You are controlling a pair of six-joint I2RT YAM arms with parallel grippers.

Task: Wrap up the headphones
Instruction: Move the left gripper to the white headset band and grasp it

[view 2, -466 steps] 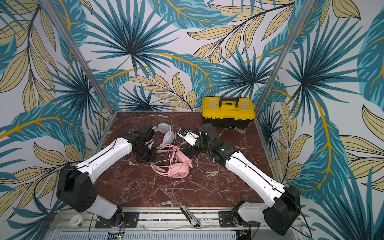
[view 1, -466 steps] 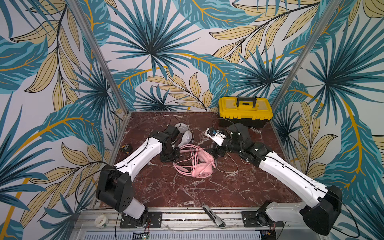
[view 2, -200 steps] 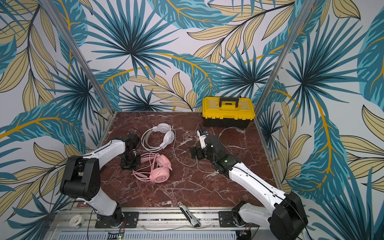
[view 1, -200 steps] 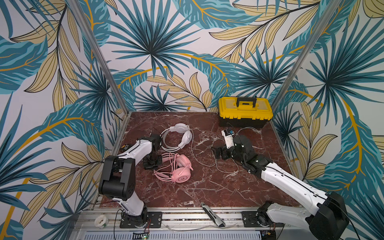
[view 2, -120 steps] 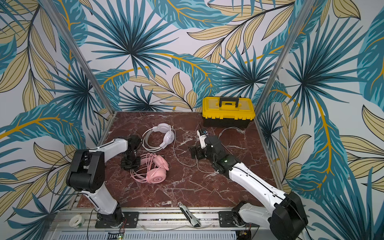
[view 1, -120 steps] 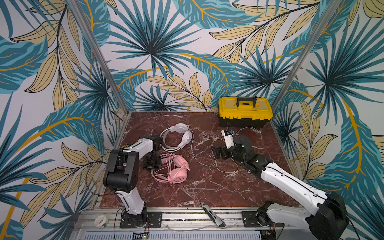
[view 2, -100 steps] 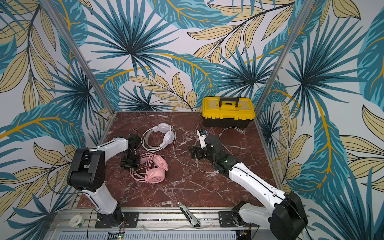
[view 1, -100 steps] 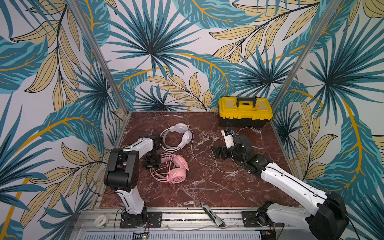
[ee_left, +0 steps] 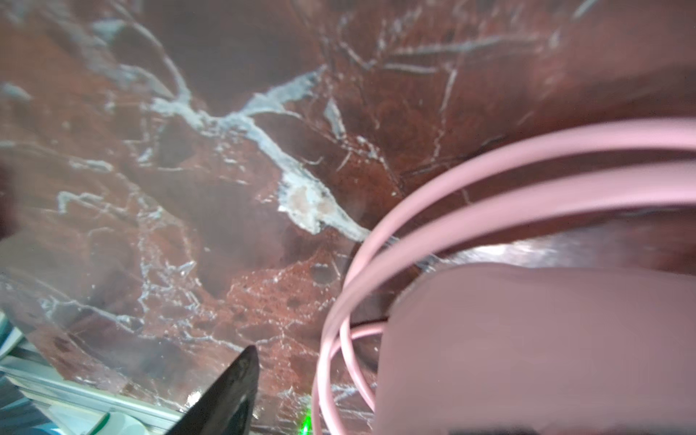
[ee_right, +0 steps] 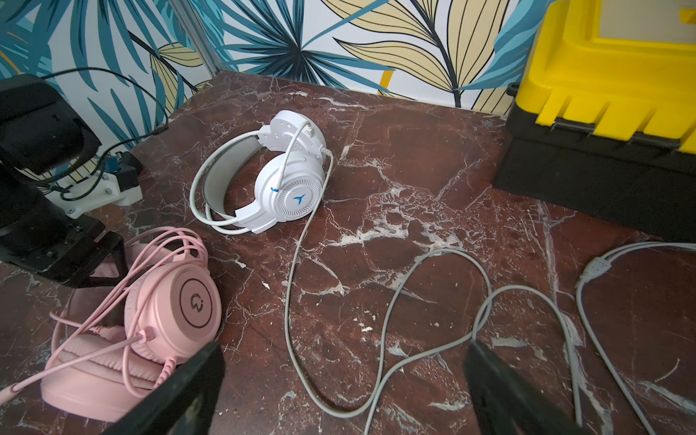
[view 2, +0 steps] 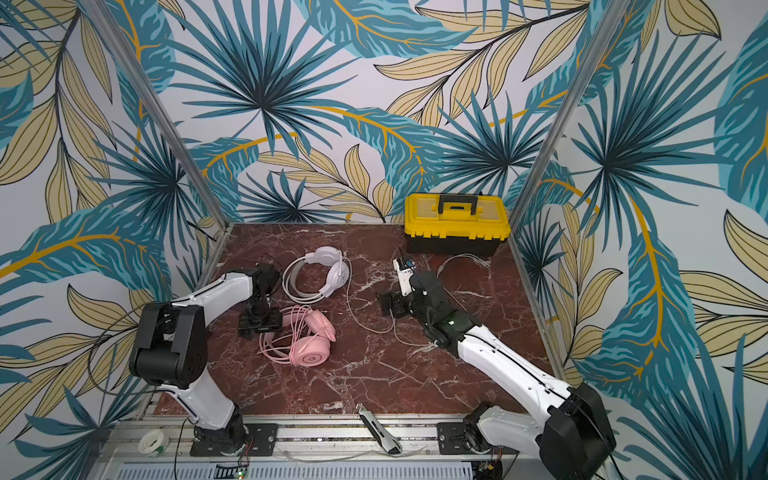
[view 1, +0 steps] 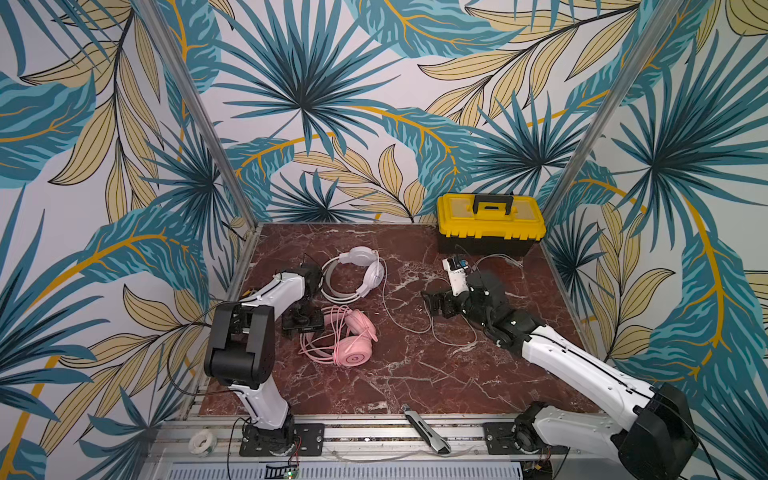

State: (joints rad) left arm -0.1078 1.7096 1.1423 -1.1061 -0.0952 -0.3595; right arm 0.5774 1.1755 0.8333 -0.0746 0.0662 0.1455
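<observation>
In both top views the pink headset point(view 1: 353, 349) lies toward the table's point(view 1: 415, 386) 9 o'clock, with its cable looped over it. The white headset point(view 1: 368, 274) lies at its 12 o'clock, its cable point(view 1: 405, 329) trailing toward 3 o'clock. The left gripper point(view 1: 302, 323), jaws apart, sits at the pink headset's 9 o'clock. The right gripper point(view 1: 435, 303), spread wide and empty, hovers over the white cable.

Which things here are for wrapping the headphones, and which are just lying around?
For the job:
- pink over-ear headset with looped pink cable
- white over-ear headset
- long grey cable of the white one

Just lying about:
- yellow-and-black plastic toolbox
- grey utility knife on the front rail
- white tape roll
</observation>
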